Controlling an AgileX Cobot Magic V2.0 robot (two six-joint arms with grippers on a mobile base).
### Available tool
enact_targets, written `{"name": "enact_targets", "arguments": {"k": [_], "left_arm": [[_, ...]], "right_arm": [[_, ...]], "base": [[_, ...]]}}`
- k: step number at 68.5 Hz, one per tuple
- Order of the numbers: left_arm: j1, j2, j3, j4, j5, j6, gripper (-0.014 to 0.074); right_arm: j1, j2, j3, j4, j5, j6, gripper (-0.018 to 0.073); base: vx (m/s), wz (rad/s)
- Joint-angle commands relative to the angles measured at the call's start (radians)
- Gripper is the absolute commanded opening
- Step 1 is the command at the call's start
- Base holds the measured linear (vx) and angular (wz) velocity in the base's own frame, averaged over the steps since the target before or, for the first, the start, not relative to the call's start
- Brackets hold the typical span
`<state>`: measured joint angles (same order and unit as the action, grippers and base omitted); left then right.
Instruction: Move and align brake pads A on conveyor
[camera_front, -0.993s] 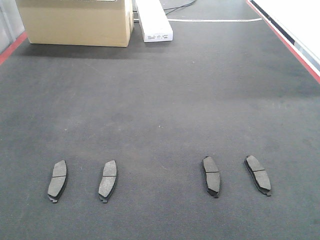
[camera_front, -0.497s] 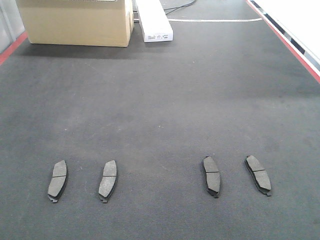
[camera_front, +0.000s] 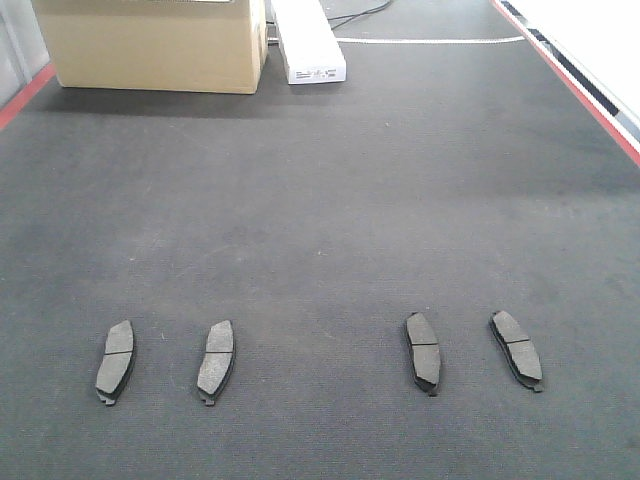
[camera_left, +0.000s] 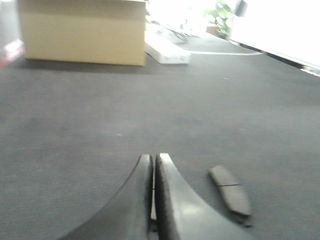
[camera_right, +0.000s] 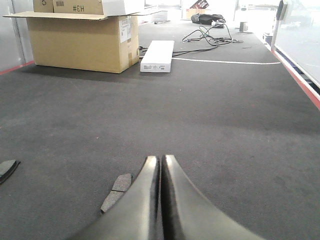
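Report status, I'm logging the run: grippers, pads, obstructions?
Left gripper shut, empty. Right gripper shut, empty. Four pads flat on conveyor, ungrasped. Box far back; nothing blocking.

Left end effector (camera_left: 154, 165) at bottom centre, fingers pressed together w/ nothing between, tips well above the conveyor (camera_left: 100, 115). One brake pad (camera_left: 231, 190) lies flat on belt just right of it, apart. Far end: cardboard box (camera_left: 82, 31) and white box (camera_left: 167, 50) beside it. Pic slightly blurred.
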<state>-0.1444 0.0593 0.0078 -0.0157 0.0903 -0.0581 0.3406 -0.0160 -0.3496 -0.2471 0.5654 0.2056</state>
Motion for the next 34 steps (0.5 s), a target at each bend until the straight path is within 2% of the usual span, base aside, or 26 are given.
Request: {"name": "enact_targets", "arguments": {"k": [1,3,15,34], "left_arm": [[0.031,-0.07,0.04,0.059,-0.083,-0.013,-0.0006],[0.032,-0.097,0.036,0.069,-0.035,-0.014,-0.0006],[0.031,-0.087,0.037,0.127,-0.027,-0.02,-0.0006],[0.031,-0.087,0.037,0.118,-0.027,-0.02,-0.0006]], "right_arm": [[-0.001,0.024,-0.025,-0.015,-0.072,-0.005,-0.0012],[-0.001,0.024,-0.025,-0.015,-0.072,-0.005,-0.0012],[-0.001,0.024,-0.025,-0.017,-0.071,-0.005,-0.0012],[-0.001,0.024,-0.025,-0.017,-0.057,-0.005,-0.0012]], "base": [[0.0,0.0],[0.0,0.0],[0.0,0.0],[0.0,0.0]]}}
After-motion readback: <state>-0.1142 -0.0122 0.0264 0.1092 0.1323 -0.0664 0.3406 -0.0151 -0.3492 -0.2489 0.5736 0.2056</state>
